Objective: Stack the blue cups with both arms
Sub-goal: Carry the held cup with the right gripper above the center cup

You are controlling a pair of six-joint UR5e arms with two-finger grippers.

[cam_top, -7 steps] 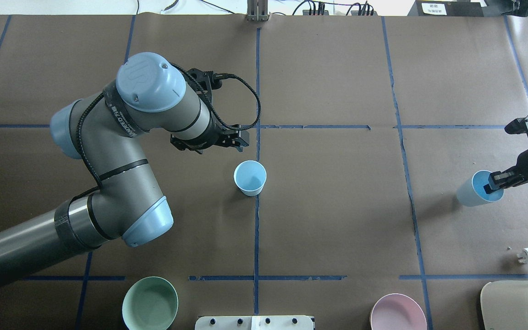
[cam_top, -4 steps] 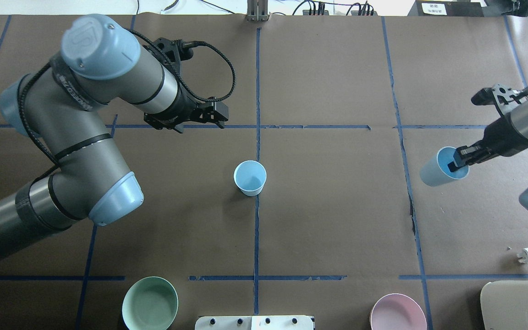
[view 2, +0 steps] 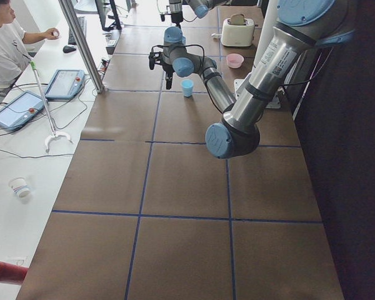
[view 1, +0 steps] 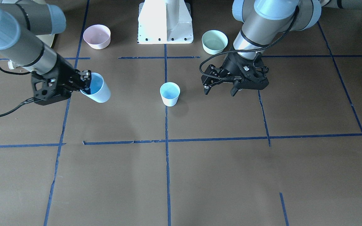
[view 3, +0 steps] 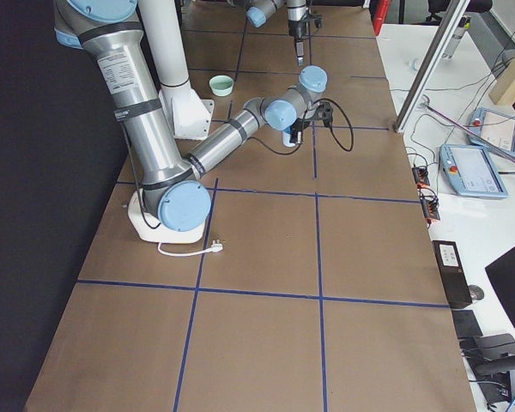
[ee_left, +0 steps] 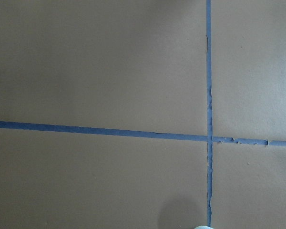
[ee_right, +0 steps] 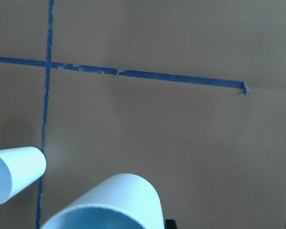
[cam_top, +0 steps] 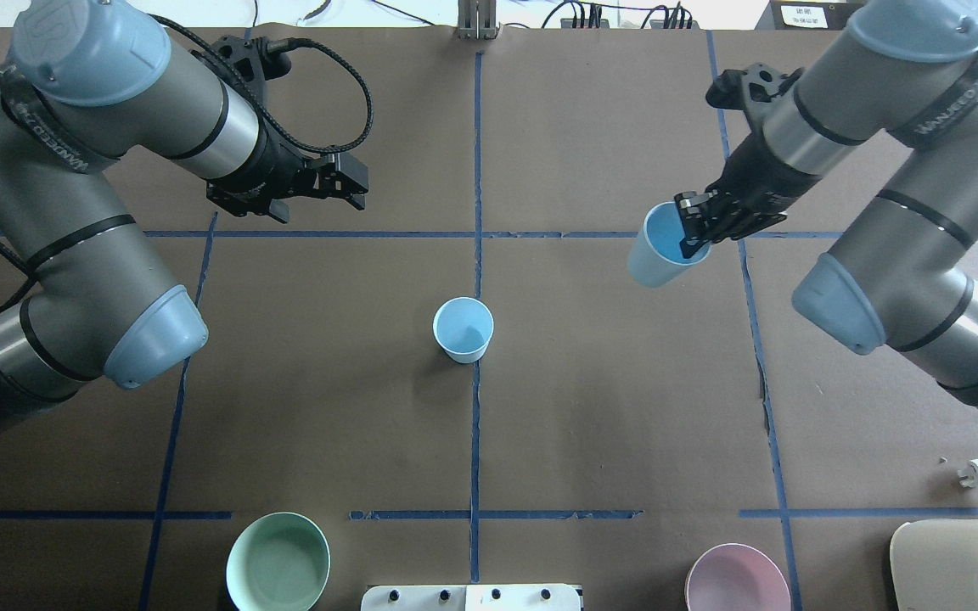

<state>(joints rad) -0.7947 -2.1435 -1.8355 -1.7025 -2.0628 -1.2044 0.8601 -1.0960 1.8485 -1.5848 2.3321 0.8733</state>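
While the right arm's black two-finger claw pinches the rim of a small light-blue tapered plastic cup, one finger sits inside the mouth and the other presses the outer wall, so the claw is closed on the cup wall. In the overhead view this held cup sits right of centre in the upper half, just left of a vertical blue tape line. It is tilted, mouth toward the claw and base pointing lower left. It looks clear of the brown paper-covered table.

From the front-facing view the same claw and held cup appear at the left, the cup leaning with its base toward the lower right.

A second, paler light-blue plastic cup stands upright, mouth up, at the middle of the overhead view, on the central vertical tape line. It is well apart from both claws. In the right wrist view it shows at the lower left, with the held cup at the bottom edge.

The left arm's black two-finger claw is in the upper left of the overhead view, fingers spread wide and gripping nothing.

A pale green bowl and a pink bowl rest along the bottom edge.
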